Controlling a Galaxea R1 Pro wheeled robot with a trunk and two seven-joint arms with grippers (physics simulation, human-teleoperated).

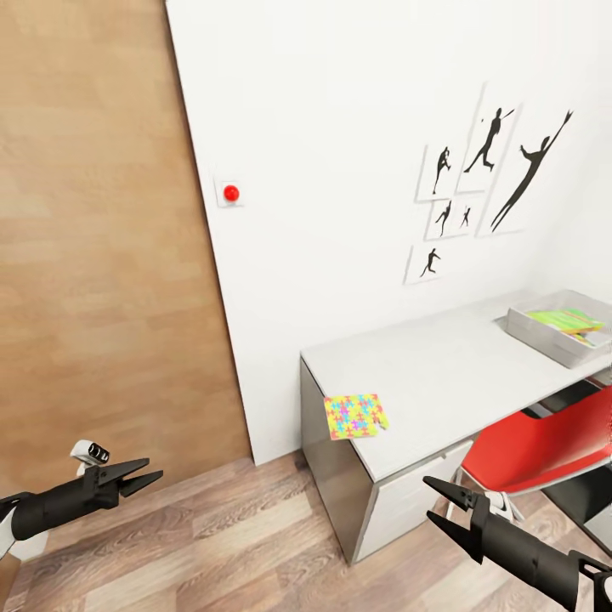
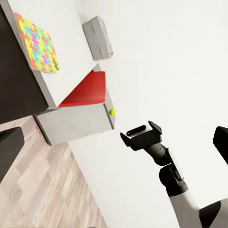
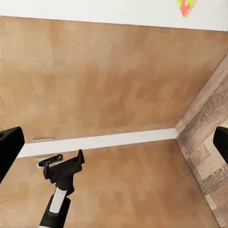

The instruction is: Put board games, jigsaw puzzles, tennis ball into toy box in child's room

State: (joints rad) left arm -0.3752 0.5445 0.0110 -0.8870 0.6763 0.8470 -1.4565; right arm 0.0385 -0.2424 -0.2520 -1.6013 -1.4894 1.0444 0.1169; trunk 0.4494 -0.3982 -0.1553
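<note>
The left end effector hangs low over the wood-plank floor, prongs spread wide and empty; the right end effector is likewise wide open, holding nothing. Beyond and between them stands the long pale grey desk. A thin multicoloured jigsaw puzzle sheet overhangs its near corner. Farther off, past the right end effector and a red chair, sits the shallow grey toy box, with green-yellow items inside.
</note>
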